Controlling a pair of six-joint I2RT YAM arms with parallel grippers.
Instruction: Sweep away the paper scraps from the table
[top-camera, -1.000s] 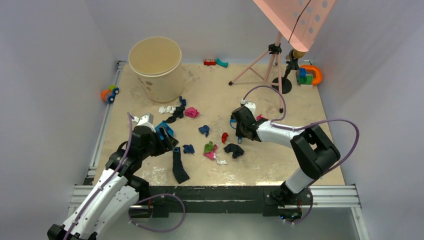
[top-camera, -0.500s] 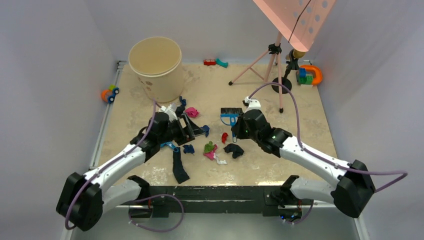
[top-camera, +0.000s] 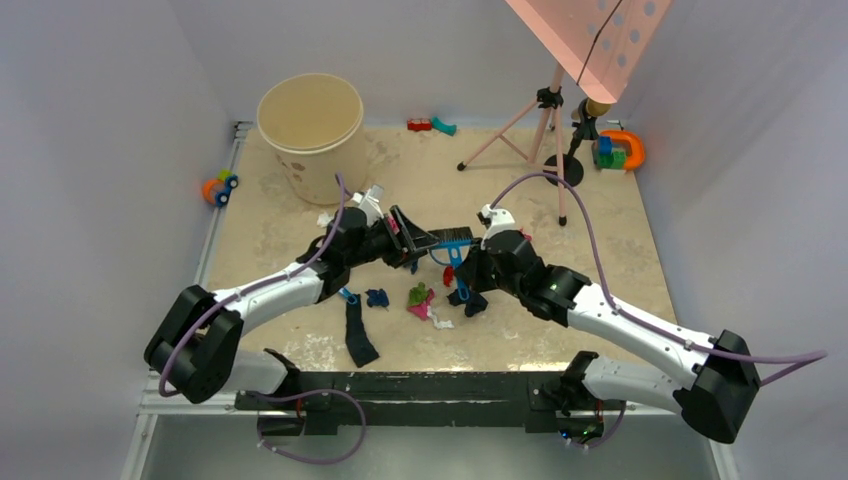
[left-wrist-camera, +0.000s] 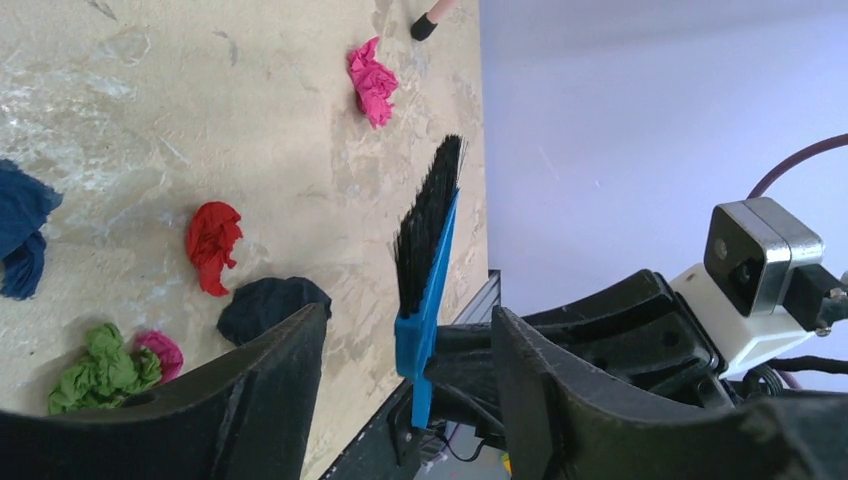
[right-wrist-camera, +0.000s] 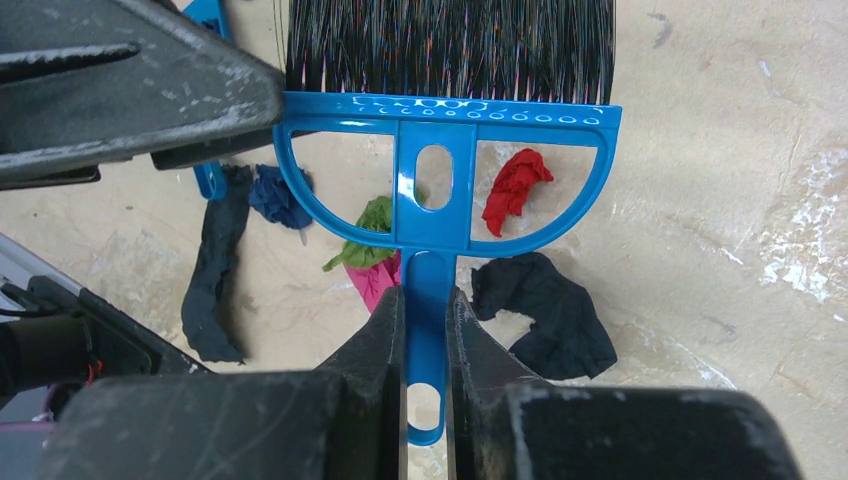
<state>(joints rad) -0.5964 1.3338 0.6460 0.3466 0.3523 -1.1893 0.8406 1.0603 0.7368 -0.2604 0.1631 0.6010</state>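
Above the beige bench (top-camera: 640, 250) littered with crumpled paper scraps (top-camera: 420, 297), your right gripper (right-wrist-camera: 425, 310) clamped the blue black-bristled brush (right-wrist-camera: 440, 120) while your left gripper (left-wrist-camera: 405, 330) stood open.

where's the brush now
The brush is held over the table, central in the top view, handle clamped in the right gripper, bristles beside the open left gripper, red scrap close by.

Paper scraps (top-camera: 420, 298): crumpled wads in green, pink, red, navy, black and white, plus one long black strip (top-camera: 358, 335). They lie scattered mid-table, toward the near edge. Table (top-camera: 610, 230): beige, mottled, grey rail frame.
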